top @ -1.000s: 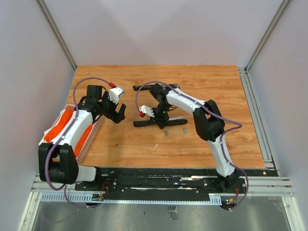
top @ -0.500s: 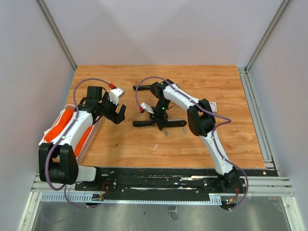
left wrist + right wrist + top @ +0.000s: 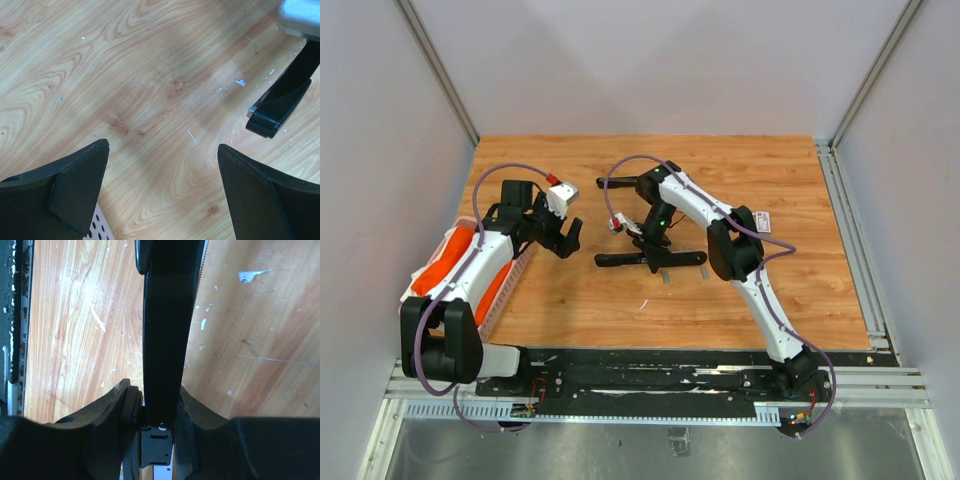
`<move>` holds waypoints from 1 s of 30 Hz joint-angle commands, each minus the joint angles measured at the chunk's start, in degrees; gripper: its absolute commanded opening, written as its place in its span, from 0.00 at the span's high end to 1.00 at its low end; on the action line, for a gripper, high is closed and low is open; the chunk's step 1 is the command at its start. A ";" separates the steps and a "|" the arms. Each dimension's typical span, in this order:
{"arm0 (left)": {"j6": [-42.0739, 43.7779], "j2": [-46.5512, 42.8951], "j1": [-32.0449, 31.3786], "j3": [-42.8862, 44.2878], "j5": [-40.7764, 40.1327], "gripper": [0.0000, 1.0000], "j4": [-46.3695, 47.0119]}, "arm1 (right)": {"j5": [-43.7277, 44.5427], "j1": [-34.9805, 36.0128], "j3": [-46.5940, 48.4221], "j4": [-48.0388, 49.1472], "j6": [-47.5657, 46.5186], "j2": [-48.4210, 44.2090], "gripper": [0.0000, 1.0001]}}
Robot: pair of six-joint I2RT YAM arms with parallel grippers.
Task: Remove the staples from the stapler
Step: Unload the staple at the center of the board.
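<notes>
Silvery-grey staples (image 3: 665,277) lay loose on the wooden table (image 3: 570,300), just in front of the black stapler (image 3: 655,259) | right gripper (image 3: 161,400) was clamped on the stapler's long black bar | left gripper (image 3: 565,237) hung spread wide over the wood, apart from the stapler | white-and-red box (image 3: 762,222) lay beside the right arm's elbow

A robotics lab cell: grey panel walls (image 3: 650,60), aluminium frame rails (image 3: 851,240), wooden tabletop (image 3: 580,300).
</notes>
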 commanded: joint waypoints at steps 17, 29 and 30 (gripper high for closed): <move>-0.33 -1.76 0.62 -1.69 0.40 0.05 2.80 | 2.32 -0.16 3.75 -4.18 9.11 -2.82 1.00; -0.44 -1.32 0.62 -1.93 0.39 0.05 3.04 | 7.84 2.08 1.68 -0.28 13.92 2.10 1.00; -0.44 -1.26 0.62 -1.93 0.45 0.05 3.07 | 8.27 2.38 1.28 -0.16 13.95 2.38 1.00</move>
